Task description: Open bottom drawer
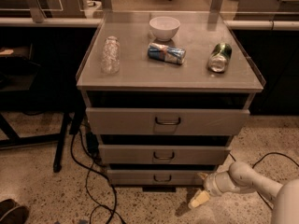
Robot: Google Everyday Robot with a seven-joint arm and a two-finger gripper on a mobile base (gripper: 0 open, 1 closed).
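Pincer (201, 193) low in the lower right of the frame, just above the speckled floor (37, 190), on the end of my pale arm (252, 181), which comes in from the right edge. The pincer is open. It sits just right of the bottom drawer (140, 176), near that front's right end; contact unclear.

Bottom drawer: lower centre of frame, lowest and narrowest of three grey fronts, with a small dark handle (162, 178) at its middle. Black cables (86, 171) trail over the floor to its left.

Above it the middle drawer (131, 154), then the top drawer (121, 120), widest front.

On the counter (140, 76): a clear bottle (110, 55) lying at left, a blue can (167, 53) on its side at centre, a green can (219, 57) lying at right. A white bowl (164, 28) stands upright farther back.
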